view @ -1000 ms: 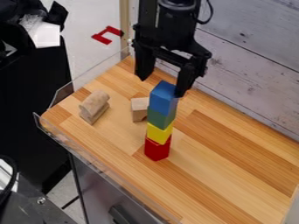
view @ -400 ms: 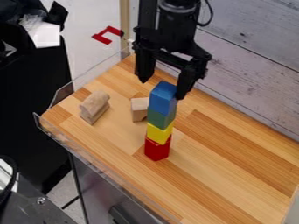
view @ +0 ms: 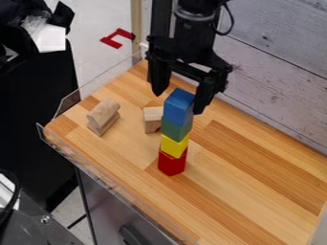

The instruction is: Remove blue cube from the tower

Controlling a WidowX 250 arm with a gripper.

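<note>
One wooden surface (view: 249, 167) spreads wide, with one pale plank wall (view: 281, 72) along its far right edge and low clear edging (view: 102, 79) along its left edges; a broad run of wood reaches from the tower to the near and right edges. One black claw (view: 178, 101) hangs over the far part, set wide, with one finger to either side. One tower of four cubes stands upright below it: red (view: 172, 164) at the bottom, then yellow (view: 174, 146), green (view: 176, 130) and blue (view: 178, 107). Left of the tower are two plain wooden shapes, a rounded one (view: 103, 116) farther left and a squarish one (view: 152, 119) near the tower. The blue cube sits on top, seen between the claw's fingertips, close to the right one; I cannot tell whether they touch.
</note>
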